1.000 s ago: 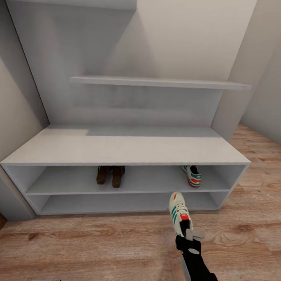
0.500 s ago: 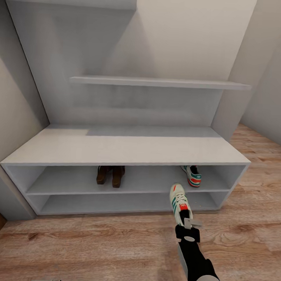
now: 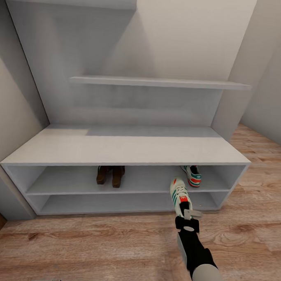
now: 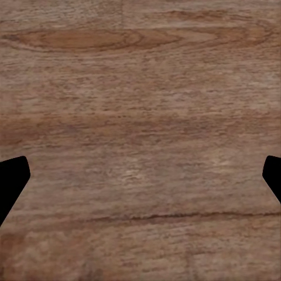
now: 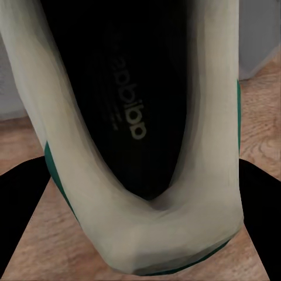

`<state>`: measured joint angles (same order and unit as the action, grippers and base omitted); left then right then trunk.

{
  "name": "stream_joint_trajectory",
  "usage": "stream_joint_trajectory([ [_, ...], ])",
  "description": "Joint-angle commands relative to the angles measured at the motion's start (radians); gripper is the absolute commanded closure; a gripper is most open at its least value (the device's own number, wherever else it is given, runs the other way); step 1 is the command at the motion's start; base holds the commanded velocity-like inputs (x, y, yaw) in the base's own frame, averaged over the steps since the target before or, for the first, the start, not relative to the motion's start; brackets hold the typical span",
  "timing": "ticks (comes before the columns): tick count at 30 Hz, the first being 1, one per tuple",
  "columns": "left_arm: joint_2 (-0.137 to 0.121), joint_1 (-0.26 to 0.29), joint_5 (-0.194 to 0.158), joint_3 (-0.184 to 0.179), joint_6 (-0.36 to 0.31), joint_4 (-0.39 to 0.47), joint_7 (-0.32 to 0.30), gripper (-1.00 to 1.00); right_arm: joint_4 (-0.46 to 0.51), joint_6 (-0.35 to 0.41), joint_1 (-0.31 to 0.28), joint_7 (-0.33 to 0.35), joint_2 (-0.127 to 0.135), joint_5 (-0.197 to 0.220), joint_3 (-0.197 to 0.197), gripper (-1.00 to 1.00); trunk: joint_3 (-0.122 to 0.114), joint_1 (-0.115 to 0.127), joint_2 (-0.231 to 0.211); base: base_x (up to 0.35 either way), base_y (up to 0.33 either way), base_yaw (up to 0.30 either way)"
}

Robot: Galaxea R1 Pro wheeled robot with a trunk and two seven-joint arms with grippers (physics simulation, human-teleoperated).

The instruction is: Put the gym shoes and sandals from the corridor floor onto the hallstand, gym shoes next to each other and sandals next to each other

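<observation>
The pale grey hallstand [image 3: 115,145] stands against the wall. On its upper open shelf the two dark brown sandals [image 3: 110,175] sit side by side, left of middle. One gym shoe [image 3: 192,175] rests on the same shelf at the right. My right gripper [image 3: 186,213] is shut on the heel of the other gym shoe [image 3: 179,195], holding it above the corridor floor [image 3: 110,246] with its toe at the shelf's front edge. In the right wrist view the gym shoe's white heel collar [image 5: 35,88] sits between my fingers. My left gripper [image 4: 140,181] is open over bare planks.
A long wall shelf [image 3: 160,82] hangs above the bench top. A grey wall closes in at the left [image 3: 10,109], and another wall corner [image 3: 267,81] stands at the right. The lower open shelf [image 3: 112,203] has nothing on it.
My right arm has carried the held gym shoe forward and slightly up, from in front of the lower shelf to the edge of the upper one. The rest is unchanged.
</observation>
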<state>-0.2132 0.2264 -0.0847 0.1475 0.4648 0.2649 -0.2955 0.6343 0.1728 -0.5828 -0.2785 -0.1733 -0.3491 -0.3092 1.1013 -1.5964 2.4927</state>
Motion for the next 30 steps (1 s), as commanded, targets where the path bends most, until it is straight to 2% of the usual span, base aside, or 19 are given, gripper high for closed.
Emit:
stream_joint_trajectory([
  [1, 0.0, 0.001, -0.009, 0.003, 0.0, -0.001, -0.01, -1.0, 0.0, 0.011, -0.003, 0.0, -0.001, -0.01, -0.004, 1.0, 0.001, 0.0, 0.0, 0.0, 0.0, 0.0],
  [26, 0.002, 0.001, -0.01, 0.003, 0.0, -0.001, -0.01, -1.0, 0.01, 0.07, -0.023, -0.054, -0.001, -0.01, -0.006, 1.0, 0.001, 0.0, 0.0, 0.006, 0.0, 0.0],
  [30, 0.0, -0.022, -0.009, 0.001, 0.0, -0.004, -0.01, -1.0, -0.001, 0.068, -0.024, -0.047, -0.001, -0.008, -0.004, 1.0, 0.001, 0.0, 0.0, 0.0, 0.0, 0.0],
])
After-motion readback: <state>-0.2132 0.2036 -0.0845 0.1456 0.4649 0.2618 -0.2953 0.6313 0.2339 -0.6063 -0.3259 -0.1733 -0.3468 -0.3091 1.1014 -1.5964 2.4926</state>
